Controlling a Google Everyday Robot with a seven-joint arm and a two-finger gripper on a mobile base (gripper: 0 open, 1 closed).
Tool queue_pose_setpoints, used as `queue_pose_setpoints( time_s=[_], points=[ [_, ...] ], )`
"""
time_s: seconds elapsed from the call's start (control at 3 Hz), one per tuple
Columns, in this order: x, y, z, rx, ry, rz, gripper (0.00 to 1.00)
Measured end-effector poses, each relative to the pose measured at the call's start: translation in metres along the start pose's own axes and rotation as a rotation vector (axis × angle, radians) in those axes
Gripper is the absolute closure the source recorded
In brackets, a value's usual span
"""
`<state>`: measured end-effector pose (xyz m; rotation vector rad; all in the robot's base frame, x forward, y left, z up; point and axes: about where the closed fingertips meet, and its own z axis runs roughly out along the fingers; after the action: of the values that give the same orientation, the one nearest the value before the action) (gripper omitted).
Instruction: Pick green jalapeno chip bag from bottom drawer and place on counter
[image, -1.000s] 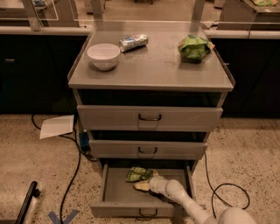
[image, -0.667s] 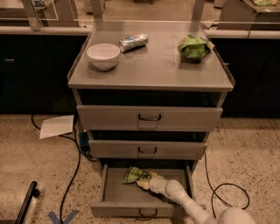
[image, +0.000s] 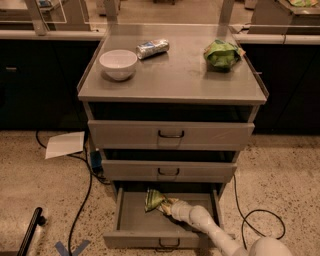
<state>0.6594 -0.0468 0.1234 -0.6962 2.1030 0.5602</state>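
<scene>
my pincer (image: 169, 205) is down inside the wide grey metal bottom drawer (image: 135, 221), which is pulled open. the wrinkly pale green jalapeno chip bag (image: 154, 199) is touching its tip, just up-left. i can't tell whether i'm clamped on it or loose. well above: flat grey steel counter (image: 175, 77) carrying a white round bowl (image: 118, 64), a silver-blue cylindrical packet (image: 152, 48) and a rounder lime-green bag (image: 221, 54).

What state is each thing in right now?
bottom drawer, pulled open
middle drawer, pushed in
top drawer, pushed in
chip bag, crumpled, in the bottom drawer, at the gripper's tip
gripper, down inside the bottom drawer
bowl, upright on the counter
silver packet, lying on its side on the counter
lime bag, crumpled, on the counter
</scene>
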Motion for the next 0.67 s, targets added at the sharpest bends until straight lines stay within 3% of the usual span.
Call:
queue_pose_setpoints(
  time_s=[0.33, 0.67],
  points=[
    [-0.008, 0.008, -0.011, -0.044, -0.026, 0.019, 1.00],
    [-0.027, 0.009, -0.053, -0.061, -0.102, 0.050, 1.00]
  ],
)
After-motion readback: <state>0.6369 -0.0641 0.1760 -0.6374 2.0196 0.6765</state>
